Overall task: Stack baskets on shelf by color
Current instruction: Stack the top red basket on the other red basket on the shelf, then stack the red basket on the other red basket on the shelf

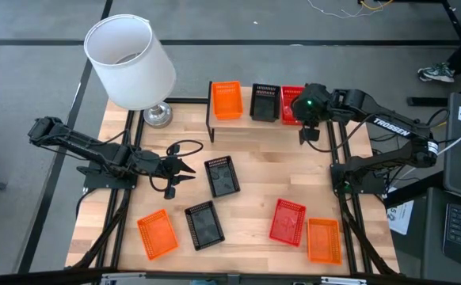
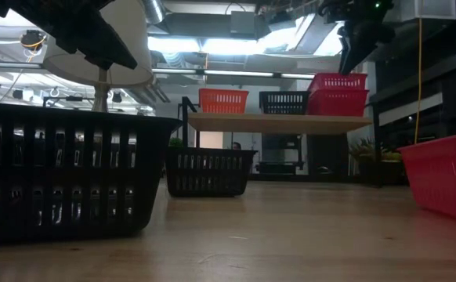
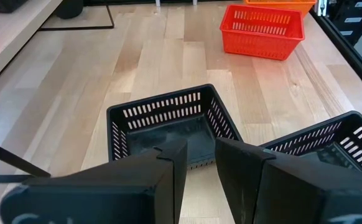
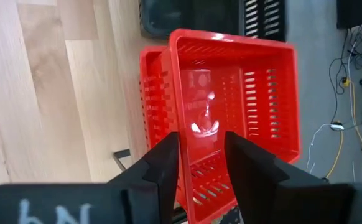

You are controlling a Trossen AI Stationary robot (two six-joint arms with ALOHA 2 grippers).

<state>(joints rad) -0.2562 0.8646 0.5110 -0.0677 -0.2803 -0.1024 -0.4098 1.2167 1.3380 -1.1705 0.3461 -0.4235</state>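
My right claw (image 4: 201,152) hangs with its two dark fingers parted, straddling the near wall of the top red perforated plastic basket (image 4: 234,99) without pinching it — released, as far as I can judge. That basket sits nested in a second red one (image 2: 337,101) at the right end of the low light-wood shelf on thin black legs (image 2: 279,122), toward the upper right of the overhead frame. I take it the reds belong there because a black mesh basket (image 1: 264,102) holds the middle spot and an orange mesh basket (image 1: 226,100) the left — one colour per place.

My left claw (image 1: 184,172) waits at centre left, fingers apart and empty, pointed at a black basket on the table (image 1: 222,175).

Lower in the overhead frame lie another black basket (image 1: 204,224), an orange one (image 1: 157,233), a red one (image 1: 288,221) and a second orange (image 1: 323,239).

From overhead my right arm hides the right part of the red stack, and the white lampshade (image 1: 130,60) covers the table's upper left corner.
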